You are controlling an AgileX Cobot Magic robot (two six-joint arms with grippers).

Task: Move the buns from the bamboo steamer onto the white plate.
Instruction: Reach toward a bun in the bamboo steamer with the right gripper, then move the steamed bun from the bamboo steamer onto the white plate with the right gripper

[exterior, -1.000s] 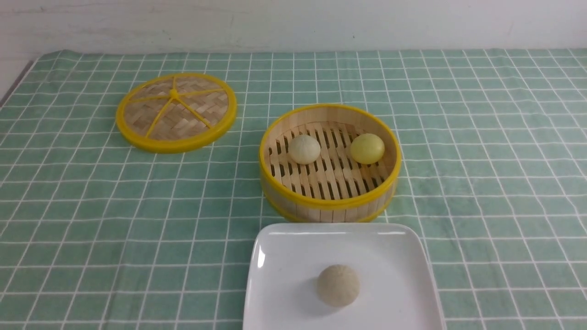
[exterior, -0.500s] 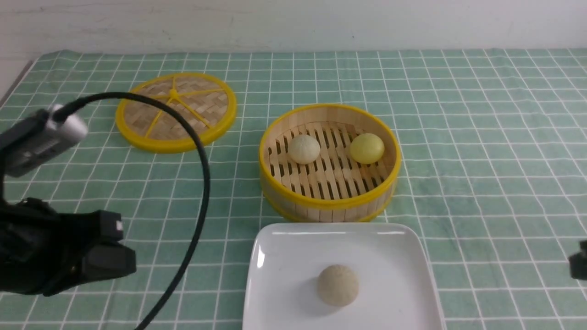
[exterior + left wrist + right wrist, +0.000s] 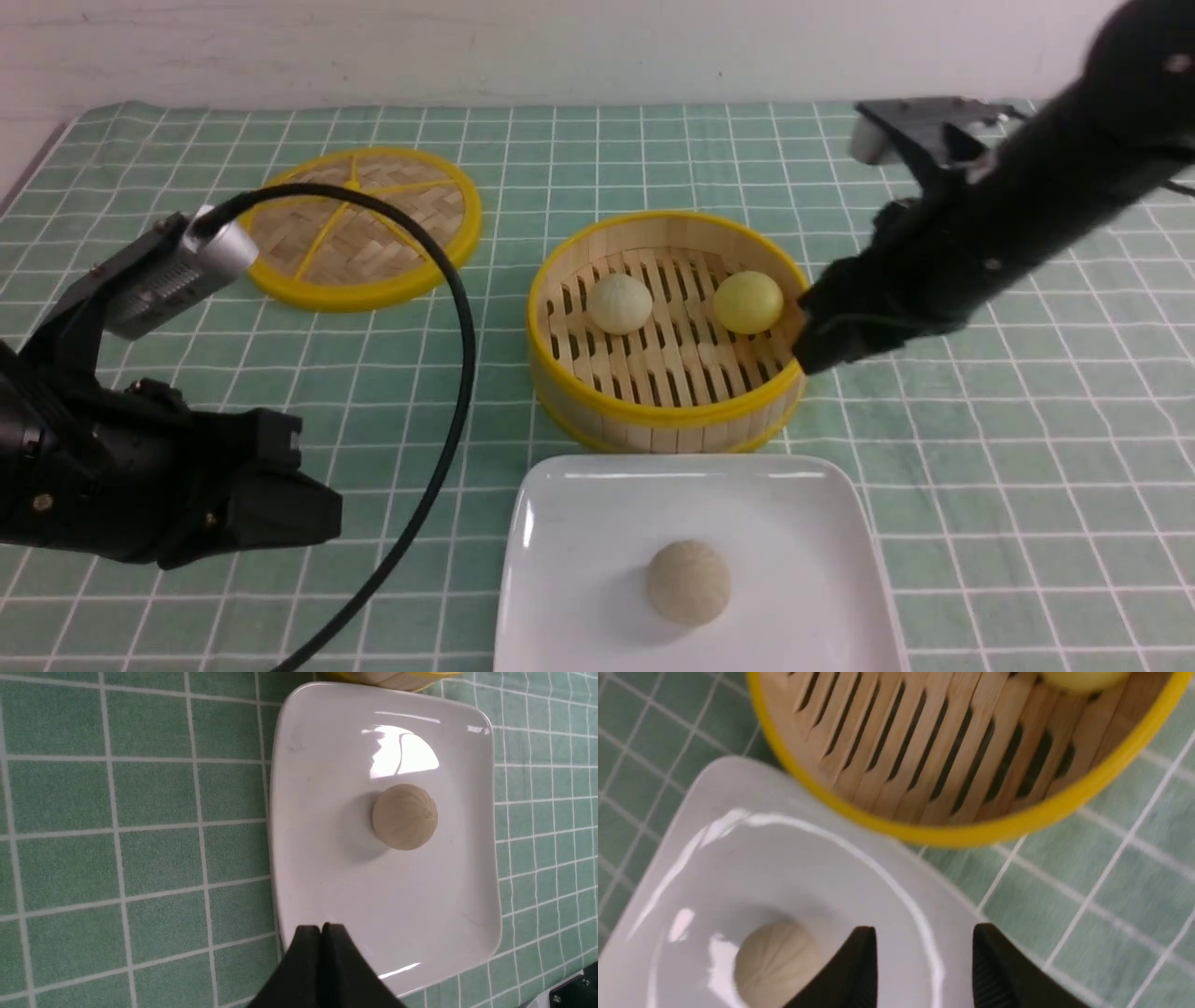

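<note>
Right wrist view crops most of the yellow bun (image 3: 1083, 679).

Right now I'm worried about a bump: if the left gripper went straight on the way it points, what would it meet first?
Probably the edge of the white plate: the shut left gripper points at it. The greyish-tan bun sits beside that line. Height is unclear, so it might pass over.

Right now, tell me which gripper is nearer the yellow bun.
Right. The right gripper hangs just beside the yellow bun, by the bamboo steamer's right rim. The left gripper is far off over the tablecloth, left of the white plate.
</note>
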